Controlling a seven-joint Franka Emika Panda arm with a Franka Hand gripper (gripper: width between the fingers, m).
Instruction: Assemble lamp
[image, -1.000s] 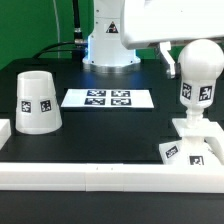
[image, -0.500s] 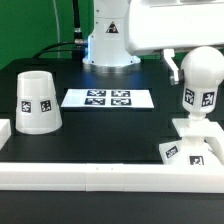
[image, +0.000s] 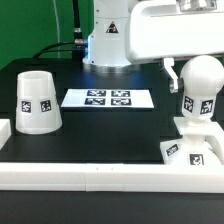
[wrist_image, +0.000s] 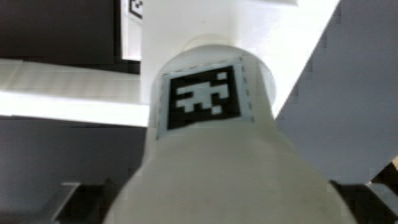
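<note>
Bulb (image: 201, 90) looked seated on the base (image: 190, 150), tool (wrist_image: 222, 198) seemingly clamped around it, so only the shade (image: 36, 102) on the desk (image: 110, 130) was left.

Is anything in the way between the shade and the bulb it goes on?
Nothing upright stands between shade and bulb; only the flat marker board lies there. The gripper holding the bulb hangs over its top.

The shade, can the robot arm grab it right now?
Probably not yet. The end effector seems busy gripping the bulb at the base. Nothing stands around the shade, so once it lets go, the way looks free.
</note>
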